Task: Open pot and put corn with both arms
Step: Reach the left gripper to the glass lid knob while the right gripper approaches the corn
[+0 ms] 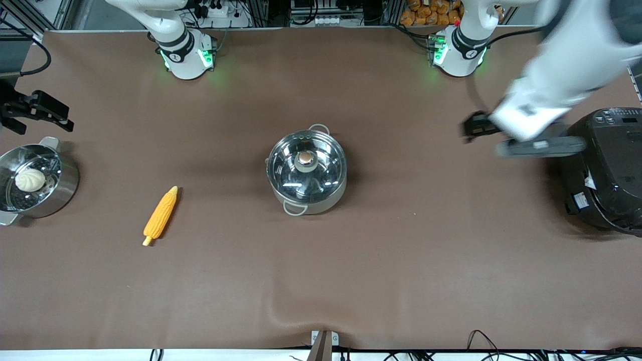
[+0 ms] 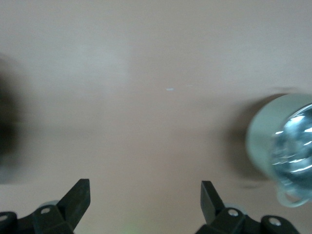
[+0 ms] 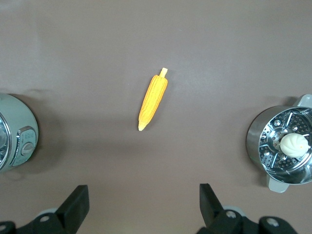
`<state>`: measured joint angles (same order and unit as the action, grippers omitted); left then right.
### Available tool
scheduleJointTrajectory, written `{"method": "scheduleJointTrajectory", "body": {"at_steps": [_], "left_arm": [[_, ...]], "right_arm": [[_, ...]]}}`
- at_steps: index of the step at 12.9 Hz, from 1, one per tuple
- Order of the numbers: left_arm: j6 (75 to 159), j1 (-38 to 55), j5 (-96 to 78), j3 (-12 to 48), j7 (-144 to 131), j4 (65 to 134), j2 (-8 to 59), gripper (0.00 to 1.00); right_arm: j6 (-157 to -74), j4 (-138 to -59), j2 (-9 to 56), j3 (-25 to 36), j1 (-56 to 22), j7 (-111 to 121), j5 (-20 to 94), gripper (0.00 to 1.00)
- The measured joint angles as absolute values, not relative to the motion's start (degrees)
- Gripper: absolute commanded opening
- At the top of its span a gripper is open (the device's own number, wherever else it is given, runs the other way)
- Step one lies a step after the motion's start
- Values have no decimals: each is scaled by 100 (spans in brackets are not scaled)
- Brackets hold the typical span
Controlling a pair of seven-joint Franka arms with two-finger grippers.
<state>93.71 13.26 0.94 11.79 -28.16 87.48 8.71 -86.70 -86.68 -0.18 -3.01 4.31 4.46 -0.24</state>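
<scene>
The steel pot (image 1: 323,202) stands at the middle of the table with its glass lid (image 1: 321,173) and tan knob (image 1: 304,159) on it. The corn (image 1: 160,214) lies on the table toward the right arm's end, a little nearer the front camera than the pot. My left gripper (image 1: 474,126) is open and empty, blurred, over bare table between the pot and the black cooker. In the left wrist view its fingers (image 2: 78,200) are wide apart and the pot (image 2: 285,153) shows. My right gripper (image 1: 54,114) is open and empty, up beside the steamer pot. The right wrist view shows the corn (image 3: 153,100) and the pot (image 3: 17,131).
A steel steamer pot (image 1: 66,186) with a white bun (image 1: 30,179) stands at the right arm's end; it also shows in the right wrist view (image 3: 258,141). A large black electric cooker (image 1: 607,170) stands at the left arm's end. Brown mat covers the table.
</scene>
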Motion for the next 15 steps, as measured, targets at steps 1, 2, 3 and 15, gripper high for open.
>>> {"method": "scheduleJointTrajectory", "body": {"at_steps": [1, 2, 3, 15], "left_arm": [[9656, 1814, 93, 1229, -3599, 8656, 1166, 100], [9949, 2300, 93, 1240, -4320, 8517, 1476, 100], [10266, 2732, 95, 1235, -4979, 8326, 1813, 100], [11695, 4812, 180, -28, -6212, 7286, 3771, 98]], "right_arm": [[-8664, -8676, 17, -301, 437, 463, -24, 100], [-8656, -8688, 85, -302, 442, 564, -23, 100], [-8665, -8694, 183, -303, 446, 718, -23, 100], [-9029, -8699, 1211, -311, 465, -362, -32, 100]]}}
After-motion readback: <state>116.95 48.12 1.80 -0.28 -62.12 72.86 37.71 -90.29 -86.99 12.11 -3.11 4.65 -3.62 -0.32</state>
